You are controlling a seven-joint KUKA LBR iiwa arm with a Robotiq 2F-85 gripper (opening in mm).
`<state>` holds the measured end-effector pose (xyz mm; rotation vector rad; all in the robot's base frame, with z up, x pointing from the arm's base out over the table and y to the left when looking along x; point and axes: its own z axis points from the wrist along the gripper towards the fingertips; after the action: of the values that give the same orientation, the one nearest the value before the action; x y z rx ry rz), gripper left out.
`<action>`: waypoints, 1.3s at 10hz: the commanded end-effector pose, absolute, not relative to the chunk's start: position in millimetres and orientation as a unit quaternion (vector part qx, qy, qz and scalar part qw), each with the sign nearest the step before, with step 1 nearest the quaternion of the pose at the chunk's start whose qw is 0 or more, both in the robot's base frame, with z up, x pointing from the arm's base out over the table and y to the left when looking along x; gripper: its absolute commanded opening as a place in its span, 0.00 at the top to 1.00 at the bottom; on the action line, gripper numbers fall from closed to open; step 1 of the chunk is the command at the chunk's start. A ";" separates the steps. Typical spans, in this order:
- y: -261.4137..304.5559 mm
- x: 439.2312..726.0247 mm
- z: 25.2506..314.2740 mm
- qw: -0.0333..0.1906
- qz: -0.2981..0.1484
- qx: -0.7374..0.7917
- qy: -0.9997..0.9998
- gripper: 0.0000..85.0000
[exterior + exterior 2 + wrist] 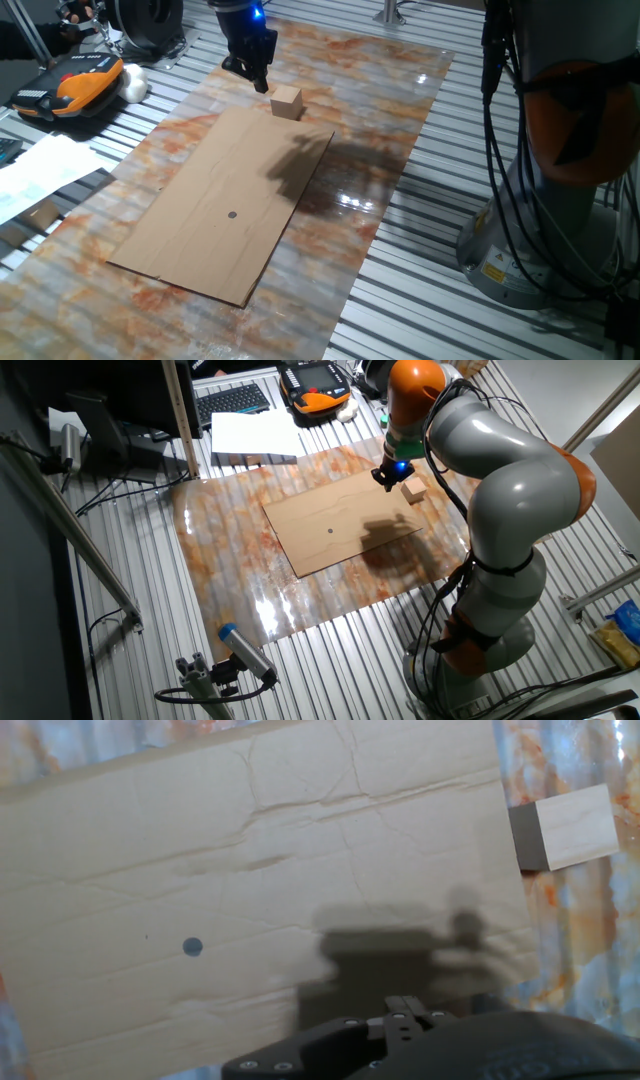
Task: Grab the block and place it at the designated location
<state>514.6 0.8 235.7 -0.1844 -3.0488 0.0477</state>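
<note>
Wooden and light tan, the block (287, 101) is sitting on the marbled worktop (400, 130), just off the far end of the cardboard sheet (225, 200) (apparently touching its edge). The end effector (258, 78) is hovering just beside the block, holding nothing; its fingers are together. The designated location (232, 214), a dark dot, is lying well apart from the block.

A small, plain light-tan wooden block (286, 101) sits upright on the marbled tabletop, just beside the far end of a flat brown cardboard sheet; a tiny dark round dot (232, 214) marks the sheet's middle, well apart
</note>
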 end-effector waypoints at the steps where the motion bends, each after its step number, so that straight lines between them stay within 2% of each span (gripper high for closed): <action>1: 0.8 514.5 235.8 0.043 0.016 -0.063 -0.997 1.00; 2: 0.8 514.5 235.8 0.038 0.015 -0.059 -0.997 1.00; 3: 0.8 514.5 235.8 0.039 -0.012 -0.064 -0.997 1.00; 4: 0.8 514.5 235.8 0.028 -0.042 -0.084 -0.995 1.00; 5: 0.8 514.5 235.8 0.018 -0.047 -0.102 -0.994 1.00; 7: 0.8 514.5 235.8 0.022 -0.030 -0.104 -0.994 1.00; 8: 0.8 514.5 235.8 0.015 -0.034 -0.122 -0.992 1.00; 10: 0.8 514.5 235.8 0.006 -0.011 -0.150 -0.989 1.00; 12: 0.8 514.5 235.8 0.004 -0.014 -0.157 -0.987 1.00; 13: 0.8 514.5 235.8 0.003 -0.030 -0.152 -0.988 1.00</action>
<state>514.6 0.5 235.6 -0.4736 -3.1009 -0.0963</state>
